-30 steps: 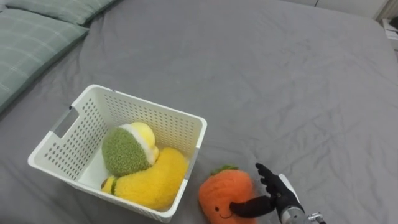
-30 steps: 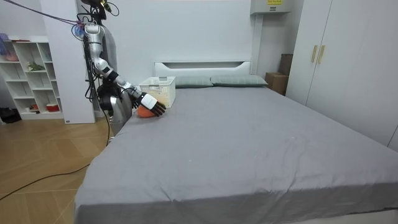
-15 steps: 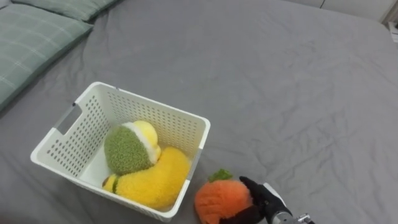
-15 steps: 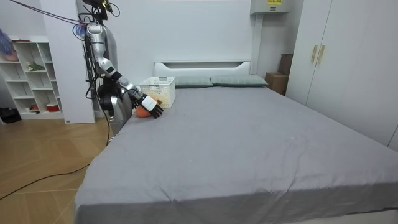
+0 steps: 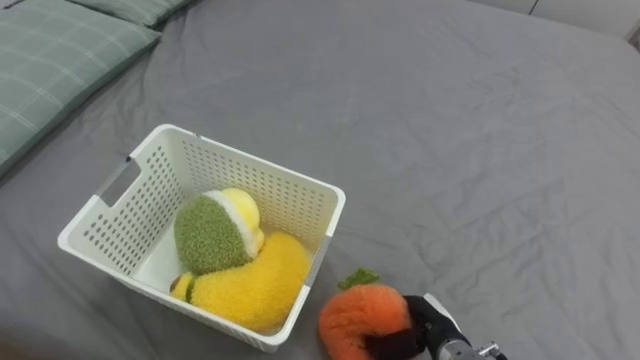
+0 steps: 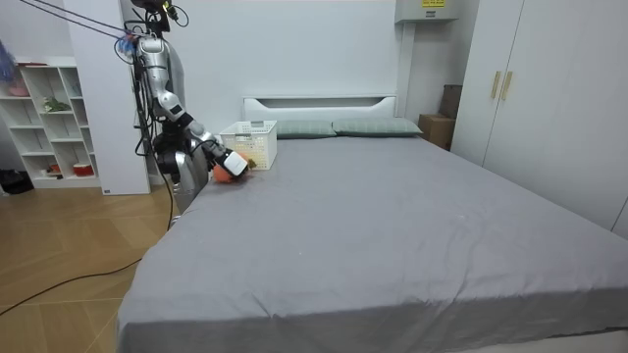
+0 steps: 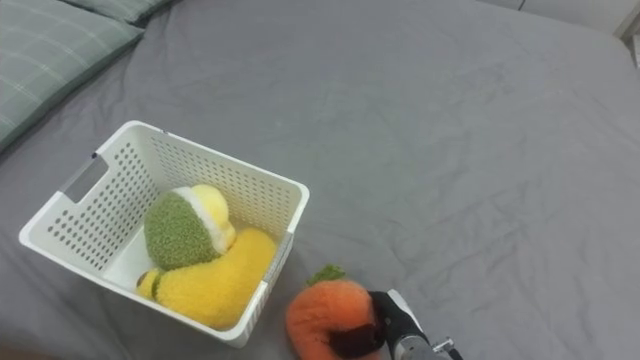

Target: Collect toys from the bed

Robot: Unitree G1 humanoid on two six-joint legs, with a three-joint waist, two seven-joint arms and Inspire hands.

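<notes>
My right hand point(image 5: 420, 328) was closing on the carrot toy point(image 5: 355, 315). Its dark fingers point(image 5: 395, 346) curled round the toy's right flank and sank into the orange plush. The grip was still half open, with no gap between hand and toy.

The lower edge of the eye views cut off the bottom of the carrot toy and part of my hand. I could not tell whether the toy lay on the sheet or hung just clear of it. Its green leaf tuft point(image 5: 357, 278) pointed away from me, up the bed point(image 5: 470, 130).

Just beside the carrot toy, on my left, stood the white basket point(image 5: 272, 196) on the grey sheet. Its near right corner was close to the toy but apart from it. Inside lay a round green and yellow toy point(image 5: 208, 235), and against it, toward me, a yellow toy point(image 5: 255, 288) leaned on the basket's near wall. How far either reached under the other was hidden. A green checked pillow point(image 5: 50, 70) lay beyond the basket at the far left.

In the room view I stood at the side of the bed by its head end, arm reaching over the mattress edge. A white shelf point(image 6: 44, 118) was behind me and a wardrobe point(image 6: 549, 108) stood across the room.
</notes>
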